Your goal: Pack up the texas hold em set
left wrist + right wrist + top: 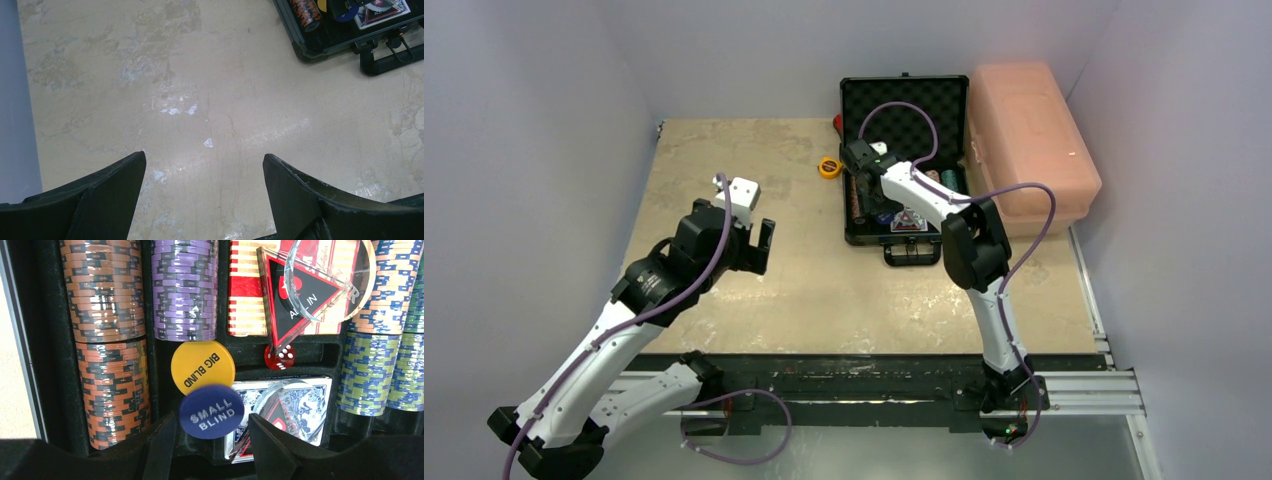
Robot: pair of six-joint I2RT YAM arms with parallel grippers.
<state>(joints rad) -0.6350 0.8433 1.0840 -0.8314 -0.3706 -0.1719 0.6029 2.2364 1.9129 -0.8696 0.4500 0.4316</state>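
Blue SMALL BLIND button [211,411], slightly blurred, hangs between the right claw's [211,418] parted tips, over the case [949,100]; left claw [204,156] gapes, empty.

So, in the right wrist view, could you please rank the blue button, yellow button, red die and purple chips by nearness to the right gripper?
1. Blue button: at the right gripper tips.
2. Yellow button: just beyond.
3. Red die: farther, rightward.
4. Purple chips: farthest, top.

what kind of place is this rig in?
Probably a lab test cell: plain walls box in a marble-look table, with an aluminium mounting rail and a poker briefcase staged as a prop.
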